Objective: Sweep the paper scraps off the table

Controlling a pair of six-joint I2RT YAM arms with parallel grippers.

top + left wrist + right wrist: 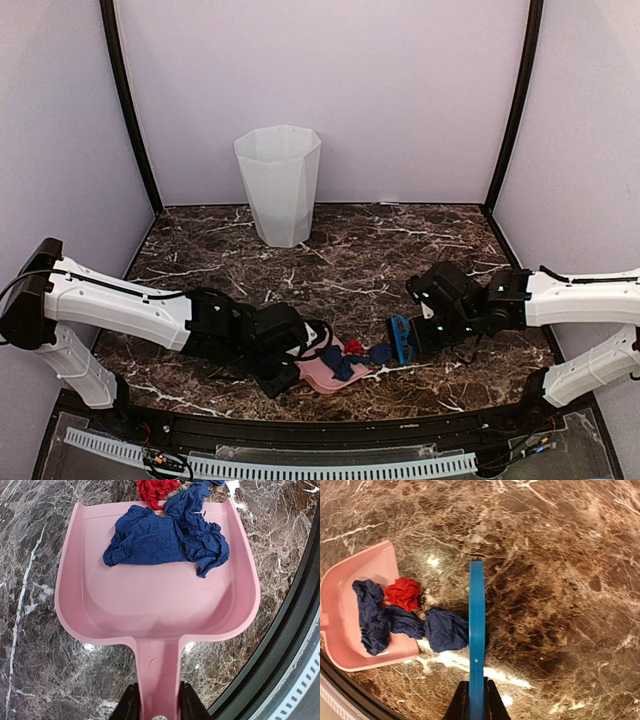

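Near edge: the table (400, 250) is bounded in front by its black rim, with the dustpan (100, 610) lying just behind it.

Left gripper (159, 711): pinched on the pink dustpan's handle, which is clamped between both fingers (129, 706). The pan is laid flat on the marble, its mouth turned away from the wrist.

Right gripper (476, 707): pressed tight on the handle of a blue brush (476, 620). The brush is held on edge, thin side presented to the wrist camera. Its bristles cannot be made out.

Paper scraps (150, 537): four are made out, all gathered at the pan.
- Two navy pieces are seen inside the pan, toward its mouth and touching one another.
- A red scrap (402, 592) is lodged at the lip, partly on the pan and partly on the marble.
- A loose navy scrap (445, 627) is left on the tabletop between the lip and the brush, touching the brush's side.

From above, the pan and brush are seen between the two grippers, the brush on the right.

Far end: a white faceted bin (279, 190) is stood upright at the back of the table, well apart from the pan, before the pale rear wall.
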